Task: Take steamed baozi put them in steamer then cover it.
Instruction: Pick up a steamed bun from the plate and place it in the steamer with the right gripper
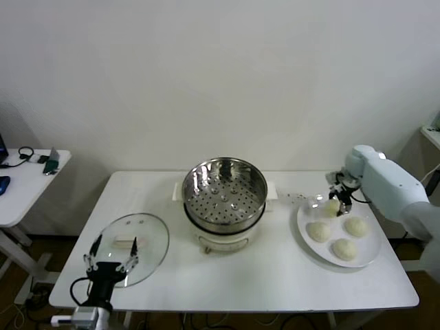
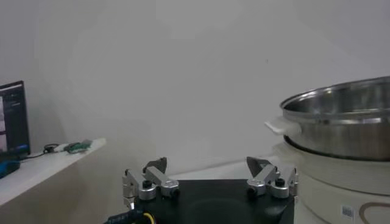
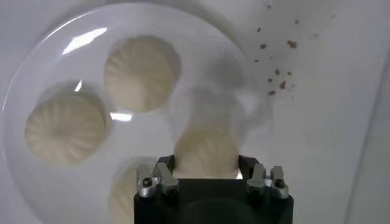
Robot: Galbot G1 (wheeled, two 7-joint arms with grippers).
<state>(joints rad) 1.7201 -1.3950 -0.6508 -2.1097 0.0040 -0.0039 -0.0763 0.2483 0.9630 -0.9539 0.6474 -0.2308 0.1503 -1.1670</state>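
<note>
Steamer point(image 1: 224, 194) first: its perforated steel basket sits empty on the white pot base at the middle of the counter point(image 1: 275, 275), so nothing has gone in yet. All four steamed baozi are at the white plate point(image 1: 371, 253) at my right side of the counter. My right gripper point(image 1: 338, 196) is closed on the bun point(image 1: 333, 206) at the plate's far edge, the one nearest the steamer, and the right wrist view shows my fingers point(image 3: 164, 165) pressed against both flanks of that bun point(image 3: 206, 153), pinching it. Whether it has left the plate I cannot tell. The other three buns point(image 1: 319, 231) lie untouched on the plate. My left gripper point(image 1: 111, 261) hangs with its jaws spread wide and holding nothing, at the near edge of the glass cover point(image 1: 141, 230), which lies flat on the counter to the steamer's left, handle up. By my judgement the task is barely begun: I am on the first pick, with four transfers to the basket and the covering left to do.
</note>
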